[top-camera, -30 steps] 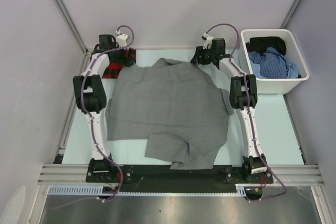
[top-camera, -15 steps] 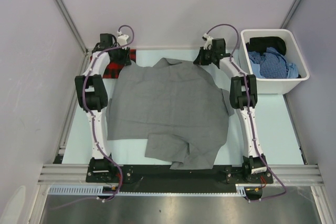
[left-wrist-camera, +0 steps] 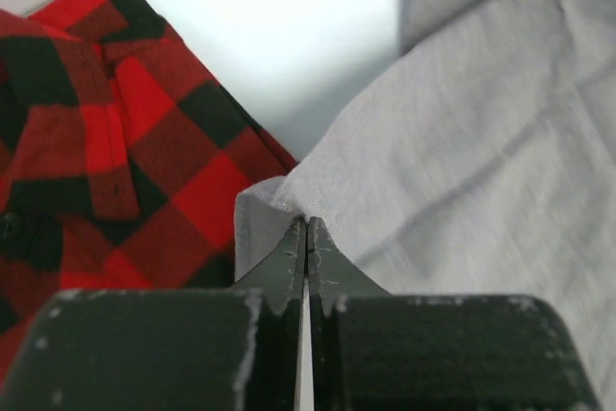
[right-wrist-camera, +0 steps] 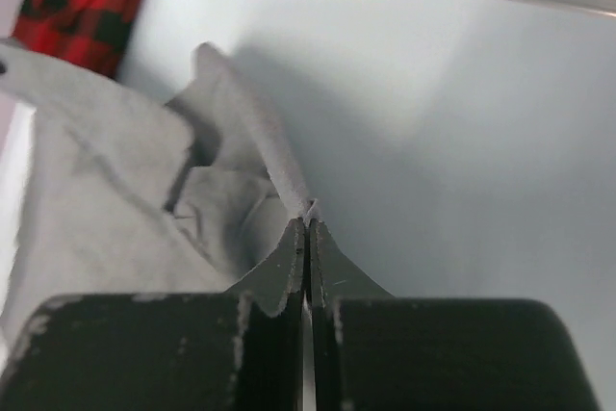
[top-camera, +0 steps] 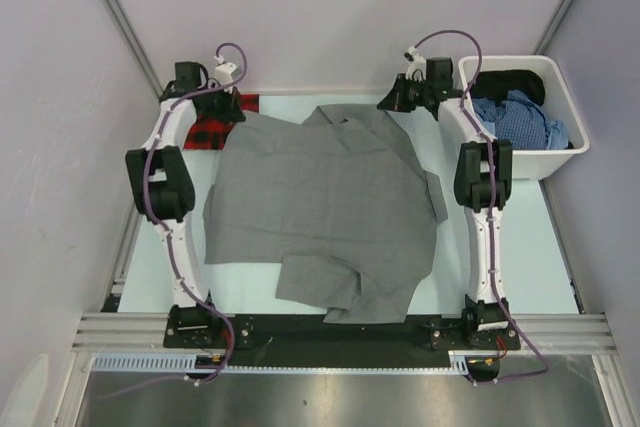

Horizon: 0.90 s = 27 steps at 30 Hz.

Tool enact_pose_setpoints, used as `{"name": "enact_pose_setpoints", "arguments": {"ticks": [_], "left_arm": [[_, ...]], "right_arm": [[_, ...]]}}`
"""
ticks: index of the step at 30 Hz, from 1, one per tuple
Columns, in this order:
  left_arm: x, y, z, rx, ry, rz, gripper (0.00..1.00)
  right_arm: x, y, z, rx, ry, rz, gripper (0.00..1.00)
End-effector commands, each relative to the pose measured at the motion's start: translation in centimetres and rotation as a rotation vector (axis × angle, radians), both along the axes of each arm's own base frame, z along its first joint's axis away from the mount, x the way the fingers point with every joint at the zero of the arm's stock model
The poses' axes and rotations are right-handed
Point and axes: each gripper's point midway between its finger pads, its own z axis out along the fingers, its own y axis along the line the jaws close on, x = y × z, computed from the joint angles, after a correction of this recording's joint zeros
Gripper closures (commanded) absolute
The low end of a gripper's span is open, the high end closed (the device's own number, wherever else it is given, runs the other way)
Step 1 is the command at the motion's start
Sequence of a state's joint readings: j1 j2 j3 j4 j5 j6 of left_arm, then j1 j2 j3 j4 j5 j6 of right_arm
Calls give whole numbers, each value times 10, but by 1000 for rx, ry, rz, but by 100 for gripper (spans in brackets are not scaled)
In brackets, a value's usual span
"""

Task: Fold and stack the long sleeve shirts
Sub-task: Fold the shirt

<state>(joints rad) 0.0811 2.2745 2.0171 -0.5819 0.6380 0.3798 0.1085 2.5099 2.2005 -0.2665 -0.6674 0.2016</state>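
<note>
The grey long sleeve shirt (top-camera: 320,207) lies spread over the middle of the table, rumpled at its near edge. My left gripper (left-wrist-camera: 306,223) is shut on the grey shirt's (left-wrist-camera: 481,161) far left corner, right beside the red-and-black plaid shirt (left-wrist-camera: 106,151). In the top view that plaid shirt (top-camera: 212,130) lies at the far left, partly under the grey one and my left gripper (top-camera: 236,114). My right gripper (right-wrist-camera: 308,211) is shut on a thin edge of the grey shirt (right-wrist-camera: 115,209) at its far right. In the top view the right gripper (top-camera: 392,102) sits at the shirt's far right corner.
A white bin (top-camera: 568,152) at the far right holds blue and black clothes (top-camera: 520,117). The right arm's wrist stands close to the bin's left wall. Walls close in the table at the back and on both sides.
Both grippers have closed on the grey shirt's far corners. Both arms have moved up, lifting the shirt's far corners.
</note>
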Motion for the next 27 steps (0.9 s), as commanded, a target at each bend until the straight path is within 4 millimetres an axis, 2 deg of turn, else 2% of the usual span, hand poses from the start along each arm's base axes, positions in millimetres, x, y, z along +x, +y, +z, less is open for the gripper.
{"name": "enact_pose_setpoints", "arguments": {"ticks": [1, 2, 3, 4, 5, 6, 7, 8, 9, 10, 12, 13, 14, 15, 16, 18, 19, 20, 21, 22, 23, 24, 25, 26, 27], "left_arm": [[-43, 5, 59, 24, -143, -154, 100], [-59, 5, 72, 31, -153, -176, 100], [-71, 6, 71, 38, -154, -201, 100], [-91, 9, 56, 50, -138, -241, 100], [-109, 8, 52, 56, -117, -269, 100], [-126, 7, 62, 81, -144, -304, 100], [-155, 7, 38, 111, -90, -367, 100], [-171, 5, 31, 122, -73, -407, 100], [-189, 5, 32, 147, -77, -440, 100], [-215, 4, 9, 158, -31, -498, 100], [-236, 9, -4, 214, -11, -525, 100], [-252, 9, -21, 231, 11, -570, 100], [-258, 15, -30, 270, 27, -582, 99], [-262, 15, -34, 282, 29, -589, 86], [-265, 17, -40, 296, 28, -587, 77], [-266, 20, -43, 314, 33, -582, 62], [-264, 21, -43, 316, 33, -566, 58], [-262, 22, -42, 319, 35, -557, 55], [-259, 23, -39, 321, 30, -549, 51], [-258, 22, -38, 314, 36, -535, 48], [-256, 23, -36, 309, 36, -522, 48], [-253, 23, -32, 300, 36, -507, 47], [-252, 22, -30, 294, 36, -499, 47], [-250, 23, -29, 288, 36, -486, 46], [-248, 23, -26, 281, 42, -464, 46]], "right_arm": [[-54, 16, 102, 40, -113, 156, 100], [-66, 14, 105, 33, -117, 183, 100], [-82, 12, 100, 27, -85, 203, 100], [-106, 11, 84, 19, -35, 231, 100], [-126, 9, 100, -11, -84, 263, 100], [-149, 5, 93, -30, -39, 289, 100], [-177, 6, 70, -48, 33, 325, 100], [-197, 4, 74, -69, 34, 352, 100], [-222, 0, 60, -111, 70, 414, 100], [-239, -3, 48, -137, 104, 437, 100], [-286, -5, 24, -197, 177, 547, 100], [-294, -9, 16, -234, 201, 563, 96], [-303, -11, 13, -241, 237, 574, 75], [-302, -12, 11, -242, 251, 571, 62], [-298, -12, 14, -236, 246, 563, 44], [-268, -4, 29, -222, 170, 530, 31], [-255, 1, 36, -209, 157, 497, 24], [-233, 9, 43, -199, 98, 474, 23], [-214, 23, 66, -190, 20, 473, 23], [-200, 32, 55, -175, 53, 456, 22], [-187, 42, 58, -173, 20, 455, 21], [-171, 60, 79, -166, -53, 465, 21], [-161, 71, 57, -147, 7, 457, 21], [-149, 82, 62, -133, -17, 451, 21], [-143, 92, 58, -112, -6, 457, 21]]}}
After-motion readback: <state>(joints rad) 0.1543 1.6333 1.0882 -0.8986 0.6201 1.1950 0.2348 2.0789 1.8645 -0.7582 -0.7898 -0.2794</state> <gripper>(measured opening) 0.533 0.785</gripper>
